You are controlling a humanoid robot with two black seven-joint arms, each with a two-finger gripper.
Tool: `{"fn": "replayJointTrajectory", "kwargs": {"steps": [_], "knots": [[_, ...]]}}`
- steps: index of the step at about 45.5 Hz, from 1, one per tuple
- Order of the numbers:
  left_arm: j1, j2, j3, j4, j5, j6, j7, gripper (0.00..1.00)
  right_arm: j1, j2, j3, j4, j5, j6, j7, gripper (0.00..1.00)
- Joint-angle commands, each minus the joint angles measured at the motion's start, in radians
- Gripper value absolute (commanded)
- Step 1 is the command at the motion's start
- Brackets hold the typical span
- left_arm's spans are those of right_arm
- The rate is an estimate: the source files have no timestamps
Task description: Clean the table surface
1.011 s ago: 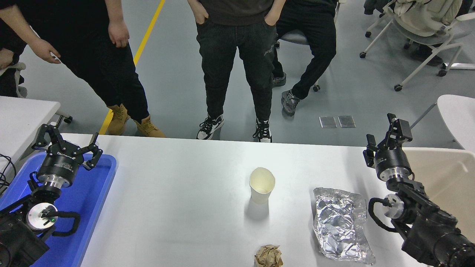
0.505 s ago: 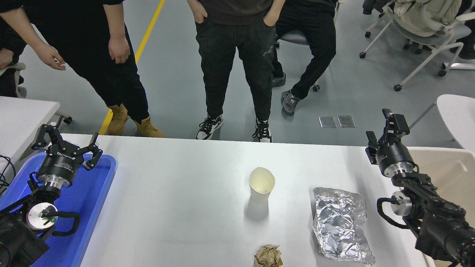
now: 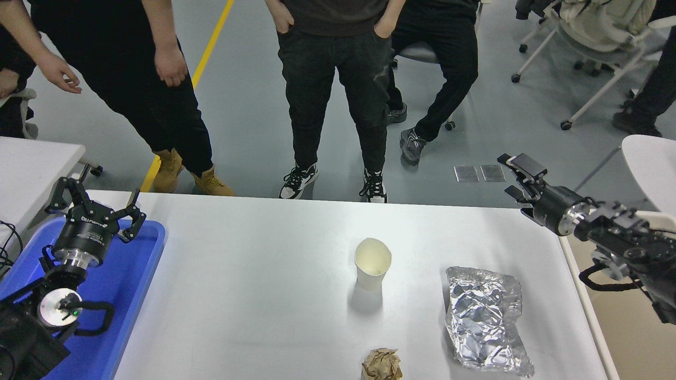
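**Waiting over a littered table, right tool coming in from 3 o'clock**

Parking the left tool (image 3: 95,207) at 8 o'clock, above the far end of the blue tray (image 3: 134,274), with its fingers spread wide and gripping nothing. Probably keeping it there to stay out of the working lane while leaving the tray reachable as a drop-off place for the litter.

Spreading across the whole lower half of the view, from 7 to 4 o'clock: the table surface (image 3: 253,274), white and smooth, not yet cleared.

Standing upright near the middle of that table, mouth up: a pale paper cup (image 3: 373,263), looking empty. Lying at 6 o'clock on the near edge, partly cut off by the frame: a crumpled brown paper ball (image 3: 381,364). Lying flat at 5 o'clock, well apart from the cup: a creased sheet of foil (image 3: 483,319).

Reaching in at 3 o'clock, level with the table's far right corner: the right tool (image 3: 515,177), turned sideways and pointing toward 9 o'clock, fingers apart and gripping nothing. Likely holding it high and parted so as to approach the litter without knocking the light cup over.

Standing at 12 o'clock beyond the far edge: several people, none touching the table.
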Motion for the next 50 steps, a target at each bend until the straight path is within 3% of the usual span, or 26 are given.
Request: {"fn": "replayJointTrajectory", "kwargs": {"steps": [1,13,33,50], "knots": [[0.0,0.0,0.0,0.0,0.0,0.0,0.0,1.0,0.165,-0.019,-0.121,0.052,-0.285,0.049,-0.011,0.98],[0.0,0.0,0.0,0.0,0.0,0.0,0.0,1.0,0.303,0.086,-0.203,0.189,-0.586,0.06,-0.011,0.98],[0.0,0.0,0.0,0.0,0.0,0.0,0.0,1.0,0.375,0.382,-0.389,0.183,-0.605,0.06,-0.013,0.98],[0.0,0.0,0.0,0.0,0.0,0.0,0.0,1.0,0.334,0.425,-0.383,0.126,-0.595,0.043,-0.019,0.98]]}}
